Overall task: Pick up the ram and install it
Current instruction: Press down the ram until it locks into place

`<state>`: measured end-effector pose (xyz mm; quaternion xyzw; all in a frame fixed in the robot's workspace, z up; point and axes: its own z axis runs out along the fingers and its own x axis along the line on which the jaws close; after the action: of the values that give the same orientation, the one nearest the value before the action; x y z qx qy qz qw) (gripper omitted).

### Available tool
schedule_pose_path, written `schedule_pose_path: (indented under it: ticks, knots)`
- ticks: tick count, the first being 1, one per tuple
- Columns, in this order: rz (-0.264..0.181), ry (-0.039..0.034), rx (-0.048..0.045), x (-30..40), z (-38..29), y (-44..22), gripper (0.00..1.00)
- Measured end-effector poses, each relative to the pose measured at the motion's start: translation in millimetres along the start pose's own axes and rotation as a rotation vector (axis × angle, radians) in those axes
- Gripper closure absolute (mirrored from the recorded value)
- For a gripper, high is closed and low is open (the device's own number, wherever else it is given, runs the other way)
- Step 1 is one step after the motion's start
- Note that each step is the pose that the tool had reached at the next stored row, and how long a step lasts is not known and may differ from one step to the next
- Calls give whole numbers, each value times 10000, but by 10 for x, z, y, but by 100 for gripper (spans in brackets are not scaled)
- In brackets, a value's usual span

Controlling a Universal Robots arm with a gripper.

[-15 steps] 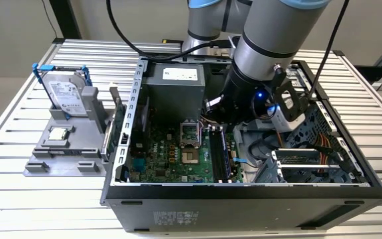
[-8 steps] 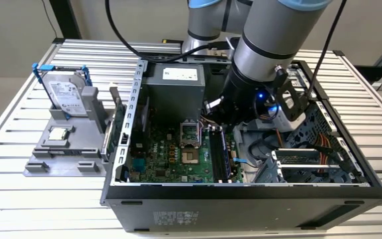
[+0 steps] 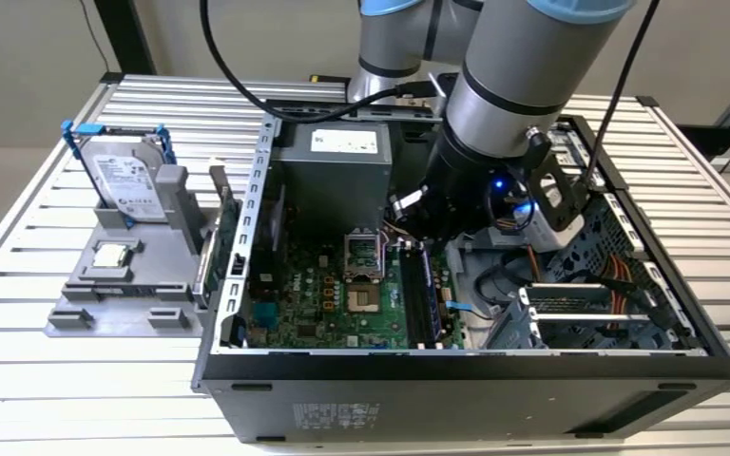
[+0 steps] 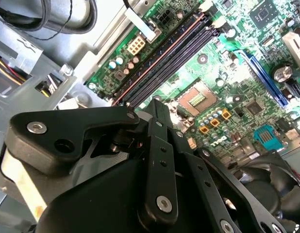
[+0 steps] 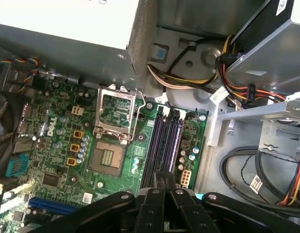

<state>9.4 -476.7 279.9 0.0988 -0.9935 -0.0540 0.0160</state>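
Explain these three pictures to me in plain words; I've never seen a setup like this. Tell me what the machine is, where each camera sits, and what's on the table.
The machine is a grey robot arm reaching down into an open computer case that lies on a slatted metal table. The exterior view looks at the whole scene from off the arm. Both wrist views come from cameras riding on the arm, looking past its black gripper onto the green motherboard. The gripper sits just over the long dark memory slots, beside the open processor socket. It isn't holding the ram. At the exterior view's left, a grey holder carries a silver hard drive standing upright.
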Motion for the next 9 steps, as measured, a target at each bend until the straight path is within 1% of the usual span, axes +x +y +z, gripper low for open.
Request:
schedule_pose_path:
  ticks: [9]
  knots:
    - [-173, 20, 1, 0, 21, -2, 100]
